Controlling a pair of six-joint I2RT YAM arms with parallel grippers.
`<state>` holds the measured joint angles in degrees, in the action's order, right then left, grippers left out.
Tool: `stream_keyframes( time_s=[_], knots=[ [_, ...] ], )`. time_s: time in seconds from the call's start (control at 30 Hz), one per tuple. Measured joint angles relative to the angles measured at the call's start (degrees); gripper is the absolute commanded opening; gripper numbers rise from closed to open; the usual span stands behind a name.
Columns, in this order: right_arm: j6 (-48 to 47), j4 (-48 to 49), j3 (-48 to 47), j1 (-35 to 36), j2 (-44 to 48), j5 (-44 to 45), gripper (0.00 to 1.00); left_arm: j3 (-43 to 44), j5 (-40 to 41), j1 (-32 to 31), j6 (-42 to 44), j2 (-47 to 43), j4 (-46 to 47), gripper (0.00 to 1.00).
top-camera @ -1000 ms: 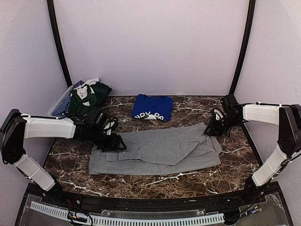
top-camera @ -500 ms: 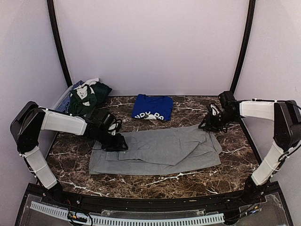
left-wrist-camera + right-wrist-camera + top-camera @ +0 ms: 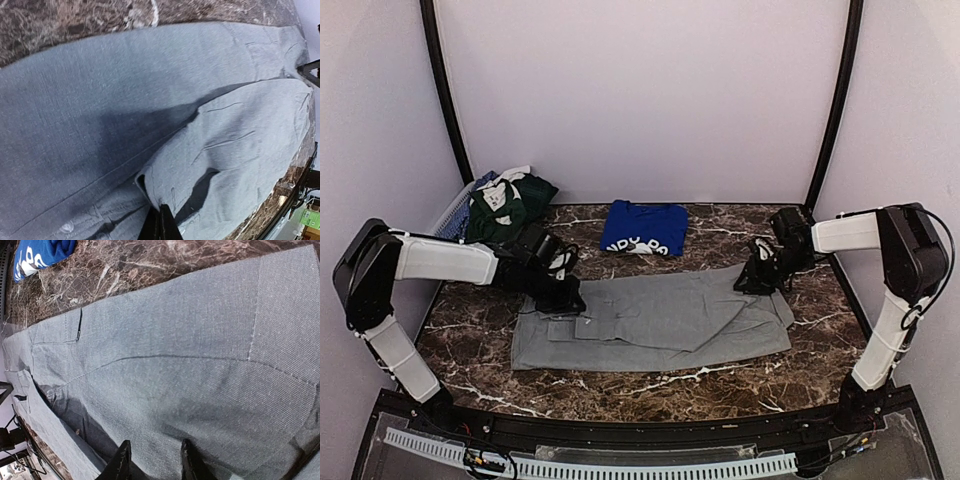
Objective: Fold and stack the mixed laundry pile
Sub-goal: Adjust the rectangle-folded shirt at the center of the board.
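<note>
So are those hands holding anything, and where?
The left hand pinches the grey shirt at the edge of a folded flap; the right hand is open over it, holding nothing.

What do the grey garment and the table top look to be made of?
Grey garment: matte textile with a fine pebbled grain, probably a cotton-type piqué knit. Stitched seams and soft creases show.
Table top: a smooth, dark brown stone look with white veins. Whether it is real marble or a printed laminate cannot be told.

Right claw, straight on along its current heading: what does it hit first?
The grey shirt: the right claw points into its spread fabric, with nothing in between. How close the tips are is unclear.
</note>
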<state>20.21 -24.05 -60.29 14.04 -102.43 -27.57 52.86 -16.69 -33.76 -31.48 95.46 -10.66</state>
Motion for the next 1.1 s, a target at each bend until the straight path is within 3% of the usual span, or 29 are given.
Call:
stream_keyframes(
  time_s=[0.3, 0.67, 1.1],
  knots=[
    [0.0, -1.2, 0.0, 0.0, 1.8, 0.9, 0.31, 2.1, 2.4, 0.0, 2.2, -8.1, -2.3, 0.00],
    [0.0, -4.5, -1.4, 0.0, 10.0, 2.6, 0.32, 4.4, 7.7, -0.2, 5.5, -1.8, -3.5, 0.00],
    [-0.5, -5.5, -1.7, 0.0, 10.2, 2.5, 0.33, 11.3, 13.0, -0.2, 10.1, 0.0, -6.6, 0.00]
  ],
)
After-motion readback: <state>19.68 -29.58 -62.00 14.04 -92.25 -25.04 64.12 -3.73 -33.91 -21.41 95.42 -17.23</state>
